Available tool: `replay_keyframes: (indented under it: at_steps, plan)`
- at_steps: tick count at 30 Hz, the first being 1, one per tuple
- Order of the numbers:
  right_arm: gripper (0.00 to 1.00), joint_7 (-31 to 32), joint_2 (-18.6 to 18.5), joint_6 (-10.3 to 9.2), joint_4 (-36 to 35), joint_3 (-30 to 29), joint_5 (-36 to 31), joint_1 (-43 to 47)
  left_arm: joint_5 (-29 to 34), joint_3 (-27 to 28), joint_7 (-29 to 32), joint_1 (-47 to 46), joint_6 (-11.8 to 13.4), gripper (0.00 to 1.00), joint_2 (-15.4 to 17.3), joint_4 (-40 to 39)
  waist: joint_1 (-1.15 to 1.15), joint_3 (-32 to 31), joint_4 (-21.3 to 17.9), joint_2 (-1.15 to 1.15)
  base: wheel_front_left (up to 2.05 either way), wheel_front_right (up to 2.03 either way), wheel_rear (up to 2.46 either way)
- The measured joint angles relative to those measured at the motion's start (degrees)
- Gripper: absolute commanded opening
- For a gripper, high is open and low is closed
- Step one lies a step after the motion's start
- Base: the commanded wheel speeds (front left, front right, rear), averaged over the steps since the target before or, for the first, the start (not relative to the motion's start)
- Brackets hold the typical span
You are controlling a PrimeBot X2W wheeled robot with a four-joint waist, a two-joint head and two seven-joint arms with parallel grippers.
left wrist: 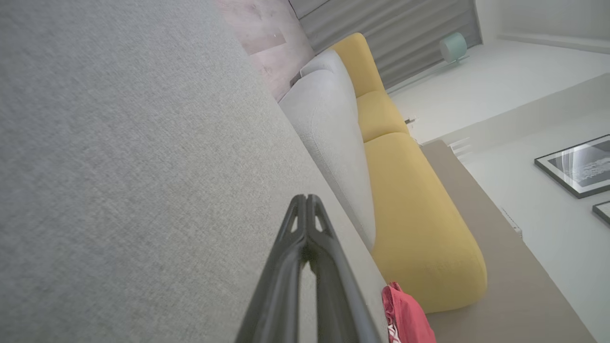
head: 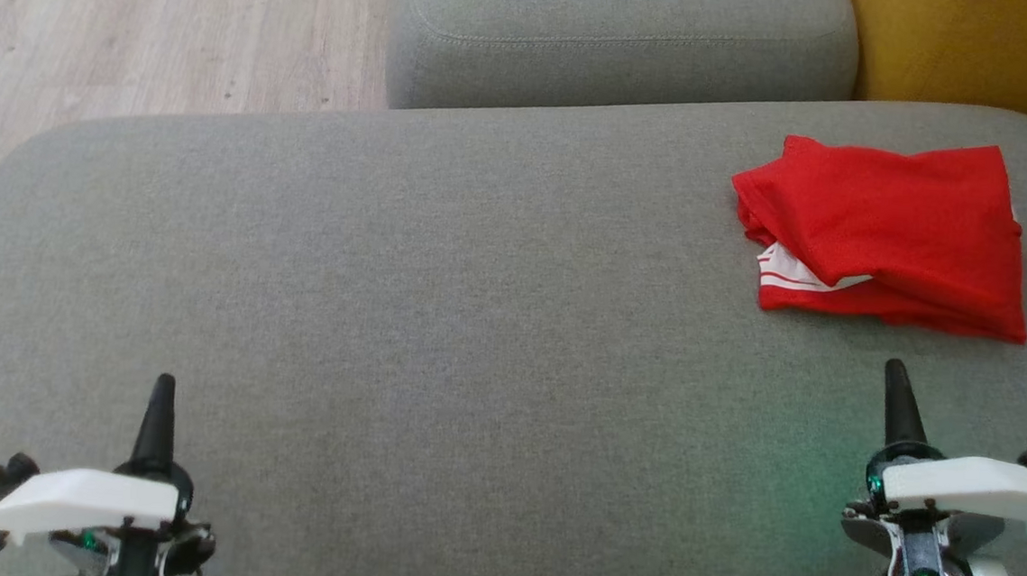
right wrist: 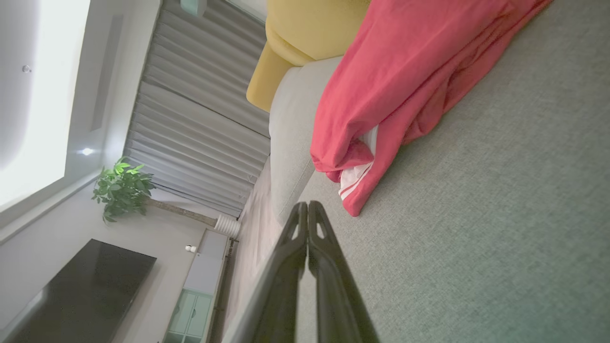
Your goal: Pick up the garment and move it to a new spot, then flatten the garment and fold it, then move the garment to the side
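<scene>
Looking down from the head, you see the red garment [head: 883,237] lying folded on the grey cushion [head: 478,276], toward its far right side, with white stripes [head: 790,276] showing at its near left corner. Your right gripper [head: 896,373] sits near the garment, just short of its near edge, fingers pressed together and holding nothing. Your left gripper [head: 162,385] is well apart at the cushion's near left, likewise closed and empty. A yellow cushion [head: 982,50] lies beyond the garment, with wooden floor [head: 135,18] at the far left.
</scene>
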Motion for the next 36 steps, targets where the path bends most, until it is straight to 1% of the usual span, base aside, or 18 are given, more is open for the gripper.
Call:
replay_keyframes:
  at_steps: [18,28,36]
  plan:
    - [0.00,2.77,1.14,0.00,-2.70,-3.37,10.34,1.31,-11.32,0.05,2.93,-0.29,-0.01,0.00,-0.10,-1.63,0.00,0.52,0.19,0.00,0.00,0.00,0.00]
    - [0.00,4.60,1.59,0.00,-4.83,-5.44,17.22,1.31,-18.92,0.09,4.80,-0.74,-0.01,0.00,-0.15,-2.55,0.00,0.87,0.32,0.00,0.00,0.00,0.00]
    - [0.00,5.61,2.10,0.00,-6.03,-6.84,21.23,2.15,-23.41,0.11,5.92,-1.48,-0.03,0.00,-0.23,-3.31,0.00,1.07,0.39,0.00,0.00,0.00,0.00]
